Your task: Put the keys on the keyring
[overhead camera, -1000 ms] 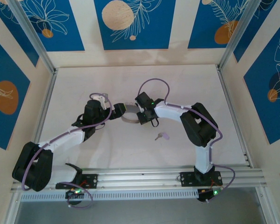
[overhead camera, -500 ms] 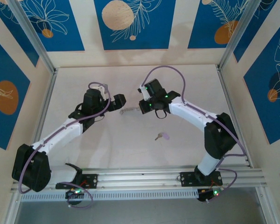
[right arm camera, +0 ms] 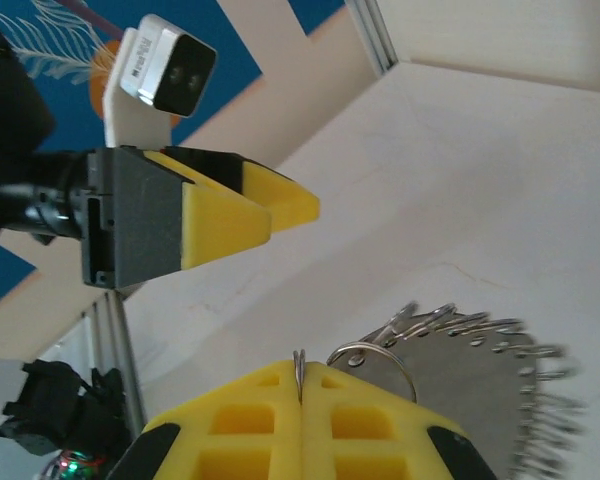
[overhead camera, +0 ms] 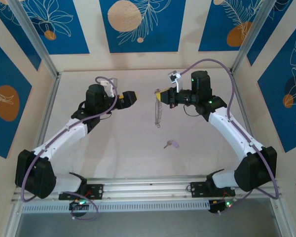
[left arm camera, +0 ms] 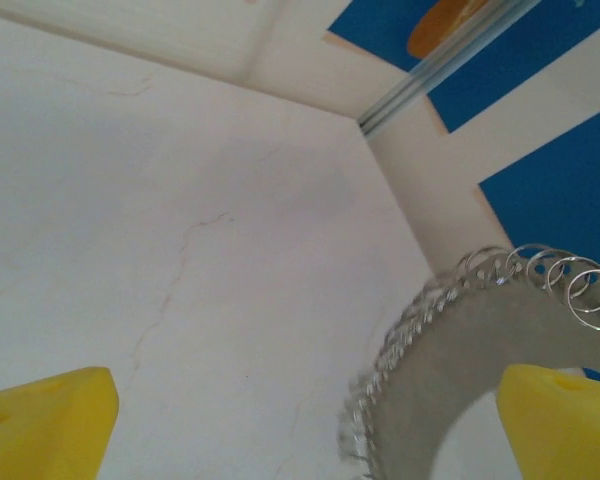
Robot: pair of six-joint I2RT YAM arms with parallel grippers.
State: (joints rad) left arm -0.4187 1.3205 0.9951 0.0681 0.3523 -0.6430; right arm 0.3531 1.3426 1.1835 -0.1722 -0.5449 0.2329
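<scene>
My right hand pinches the keyring, which dangles over the worktop's middle. My left hand gapes wide, holding nothing. The key lies toward the near edge, not yet threaded.

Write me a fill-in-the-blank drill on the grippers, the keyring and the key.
1. The keyring hangs from the right gripper, whose jaws are ___ on it.
2. The left gripper holds nothing; its jaws stand ___.
3. The key lies on the ___, apart from both grippers.
Missing words: shut; open; table.
</scene>
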